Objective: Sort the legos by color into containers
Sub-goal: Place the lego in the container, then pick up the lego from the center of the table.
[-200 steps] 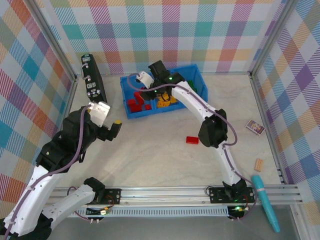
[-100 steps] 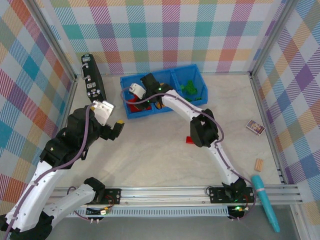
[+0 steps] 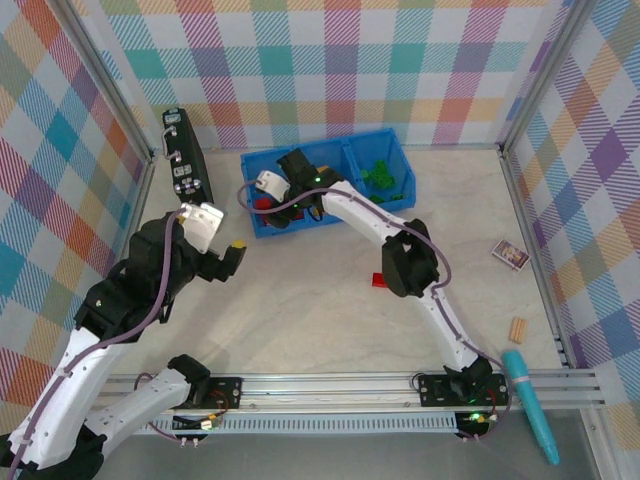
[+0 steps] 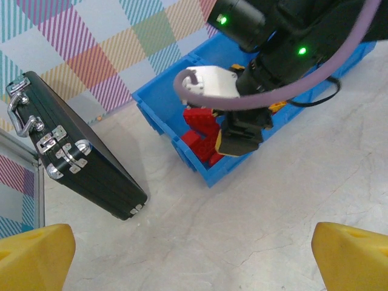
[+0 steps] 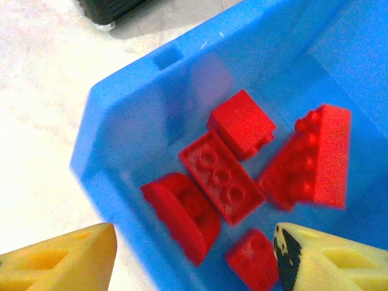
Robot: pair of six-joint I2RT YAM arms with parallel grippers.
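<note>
Right gripper (image 5: 191,245) shifted over red legos (image 5: 221,179), jaws now parted

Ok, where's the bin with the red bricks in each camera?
Top external: red-brick bin, left end of the blue tray, upper centre-left.
Left wrist: middle, beneath the right claw.
Right wrist: close up, across most of the frame.
Shared landmark: black case, left of the bin in top and left wrist views, top edge in right wrist.
</note>
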